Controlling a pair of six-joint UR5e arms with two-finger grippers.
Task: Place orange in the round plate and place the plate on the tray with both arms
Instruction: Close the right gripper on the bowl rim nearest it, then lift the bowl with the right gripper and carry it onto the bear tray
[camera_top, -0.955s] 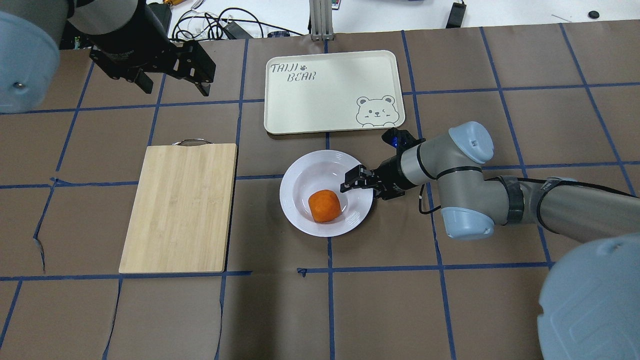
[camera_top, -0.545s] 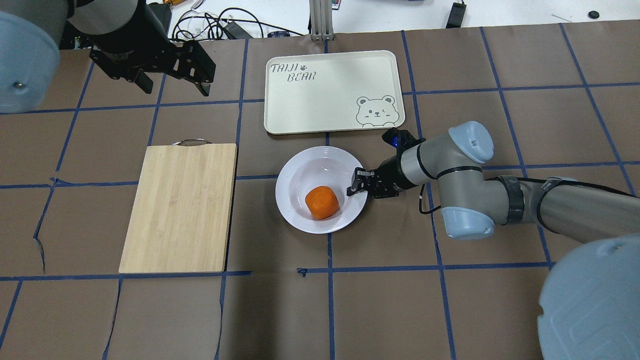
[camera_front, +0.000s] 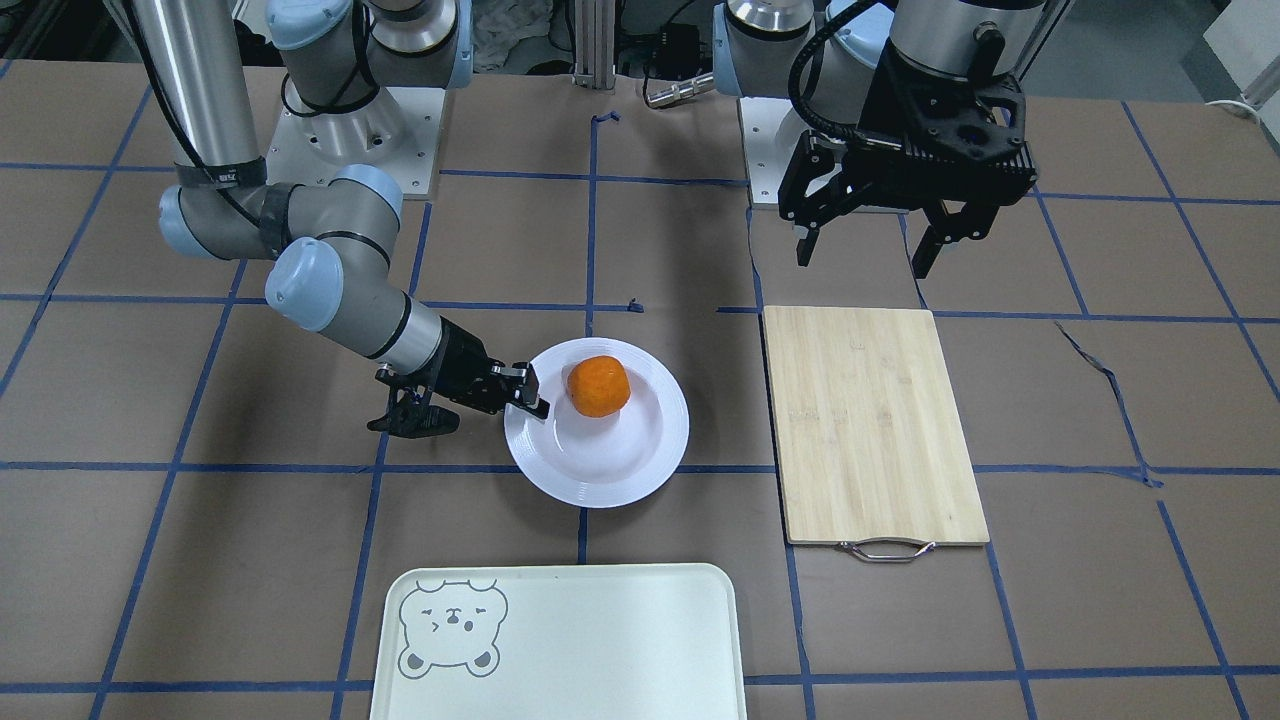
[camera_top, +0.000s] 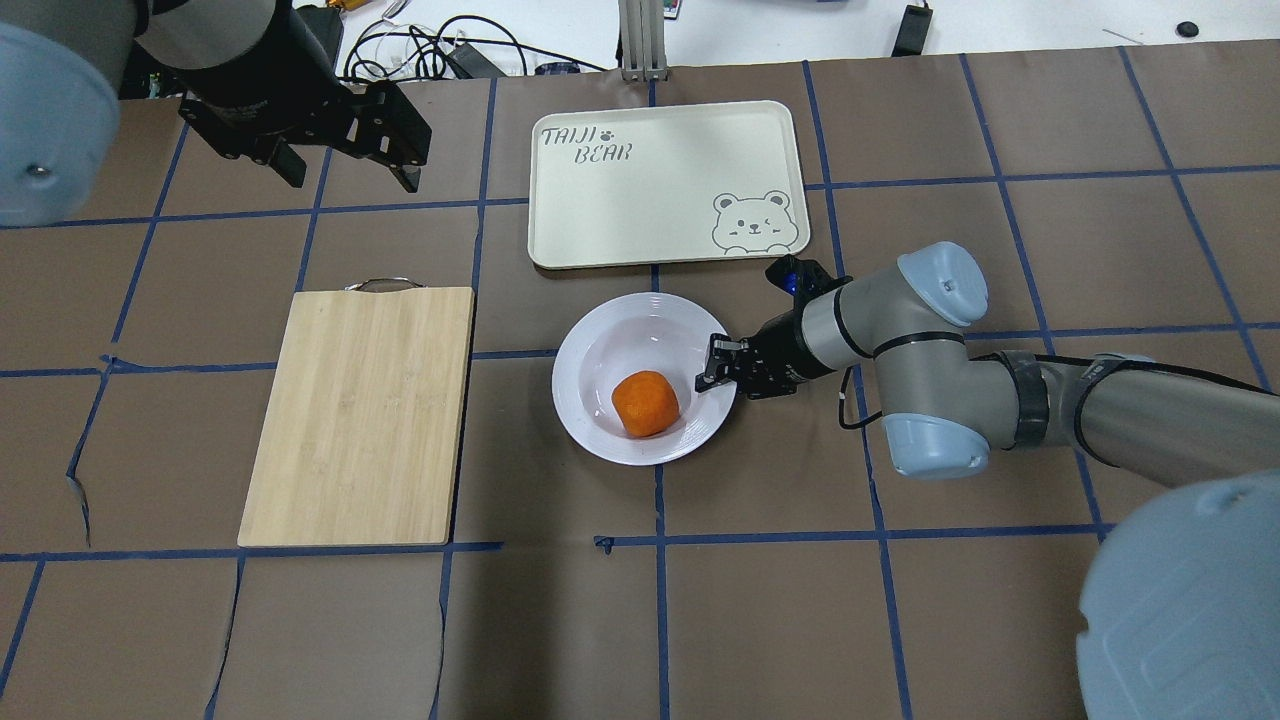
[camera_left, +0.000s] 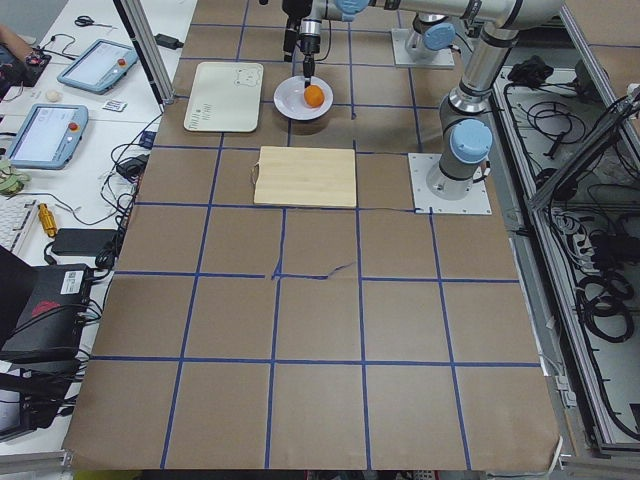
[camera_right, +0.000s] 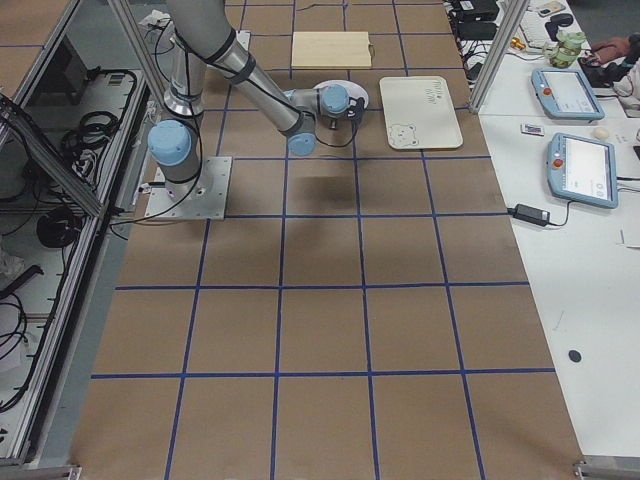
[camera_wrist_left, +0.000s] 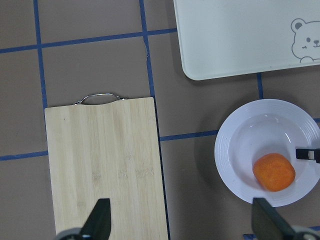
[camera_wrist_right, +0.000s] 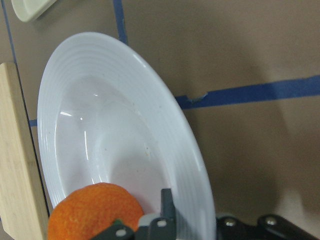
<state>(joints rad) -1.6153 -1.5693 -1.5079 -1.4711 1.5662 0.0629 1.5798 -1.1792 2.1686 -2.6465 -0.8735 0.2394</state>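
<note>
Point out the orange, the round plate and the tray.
orange (camera_top: 645, 403), overhead exterior view, middle of the fruit.
round plate (camera_top: 577, 345), overhead exterior view, bare left part of the rim.
tray (camera_top: 660, 190), overhead exterior view, bare middle of its floor.

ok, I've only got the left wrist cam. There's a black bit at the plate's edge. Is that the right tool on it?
Observer: Yes. In the overhead view the right tool is shut across the rim of the round plate, on the side nearest its own arm, beside the orange.
Operator: And the left tool?
Observer: In the front view the left tool is open and empty, raised by the cutting board, well away from the plate.
</note>
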